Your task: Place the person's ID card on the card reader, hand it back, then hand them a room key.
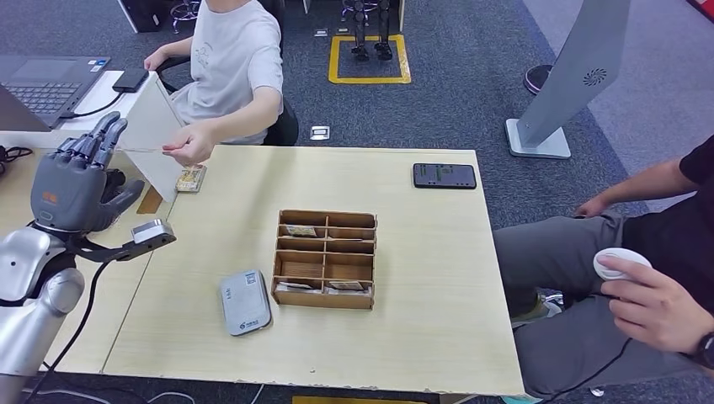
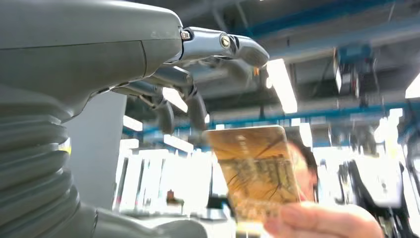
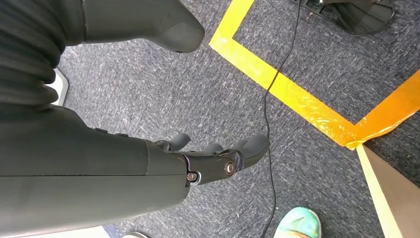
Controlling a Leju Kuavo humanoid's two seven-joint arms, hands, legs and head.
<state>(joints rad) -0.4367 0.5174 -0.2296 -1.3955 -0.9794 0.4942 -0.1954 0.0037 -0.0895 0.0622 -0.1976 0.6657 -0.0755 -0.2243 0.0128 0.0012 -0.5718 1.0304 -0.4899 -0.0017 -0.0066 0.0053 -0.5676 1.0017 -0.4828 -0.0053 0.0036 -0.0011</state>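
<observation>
A person's hand (image 1: 192, 145) holds out the thin, yellowish printed ID card (image 2: 257, 171) above the pale wooden worktop's (image 1: 421, 252) far left corner, just beyond the raised left hand (image 1: 76, 181), whose fingers (image 2: 195, 106) are spread and hold nothing. The card looks light, stiff and slick; pinching its free edge seems safest. The right hand (image 3: 213, 161) hangs loosely open over grey carpet

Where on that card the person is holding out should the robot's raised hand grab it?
Probably the free end of the ID card. The person's hand pinches one end, leaving the rest bare, so the left hand, open and raised beside it, could close thumb and fingers on the card's flat faces, coming from the end opposite the person's fingers.
</observation>
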